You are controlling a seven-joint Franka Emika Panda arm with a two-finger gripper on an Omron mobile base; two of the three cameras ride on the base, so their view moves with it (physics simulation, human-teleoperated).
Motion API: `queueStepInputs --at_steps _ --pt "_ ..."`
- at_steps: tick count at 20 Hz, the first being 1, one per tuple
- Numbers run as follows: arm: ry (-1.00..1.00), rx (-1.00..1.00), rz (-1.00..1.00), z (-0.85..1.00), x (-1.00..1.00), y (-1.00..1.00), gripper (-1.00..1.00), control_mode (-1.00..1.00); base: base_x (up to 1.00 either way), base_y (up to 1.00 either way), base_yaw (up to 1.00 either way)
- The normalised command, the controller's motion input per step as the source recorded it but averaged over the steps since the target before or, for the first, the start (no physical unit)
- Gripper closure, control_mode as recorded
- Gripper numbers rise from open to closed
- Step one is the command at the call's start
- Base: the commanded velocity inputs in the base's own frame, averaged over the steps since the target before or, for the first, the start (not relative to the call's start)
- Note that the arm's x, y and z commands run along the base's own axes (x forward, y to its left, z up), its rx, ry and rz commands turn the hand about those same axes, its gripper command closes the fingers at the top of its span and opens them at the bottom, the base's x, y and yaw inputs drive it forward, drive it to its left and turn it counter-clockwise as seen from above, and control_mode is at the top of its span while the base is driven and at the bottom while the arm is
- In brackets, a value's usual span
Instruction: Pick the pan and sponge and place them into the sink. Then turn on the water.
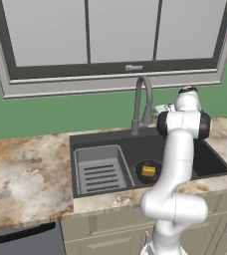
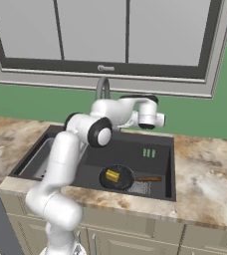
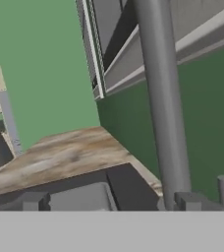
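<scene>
A: Charcoal rectangular sink (image 1: 212, 162) already holds the small black frying pan (image 2: 116, 177), yellow sponge (image 2: 112, 176) inside it, at six o'clock.

B: Your gripper (image 2: 161, 120) is wide open, empty. Nudge the grey gooseneck faucet's (image 1: 141, 102) lever gently.

I'm working in a home kitchen.
Sink (image 1: 210, 162), faucet (image 1: 139, 99), marble counter (image 1: 26, 174), cabinets (image 2: 135, 239), window (image 1: 110, 35).

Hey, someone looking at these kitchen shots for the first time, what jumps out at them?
The white arm's gripper reaches up beside the grey faucet under the window. Below, the black pan lies in the sink with the yellow sponge on it.
</scene>
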Motion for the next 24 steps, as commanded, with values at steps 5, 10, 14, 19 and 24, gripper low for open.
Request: queueStepInputs --at_steps 5,10,14,19,24 --pt "-0.03 0.00 -0.01 -0.04 0.26 -0.16 -1.00 -1.00 0.00 0.00 0.00" --pt "-0.03 0.00 -0.02 -0.09 0.38 0.00 -1.00 -1.00 0.00 0.00 0.00" --pt "0.00 0.00 -0.04 -0.20 0.36 -0.03 -1.00 -1.00 0.00 0.00 0.00" --pt "0.00 0.00 -0.04 -0.20 0.35 -0.13 -1.00 -1.00 0.00 0.00 0.00" --pt "0.00 0.00 -0.04 -0.19 0.37 -0.02 -1.00 -1.00 0.00 0.00 0.00"
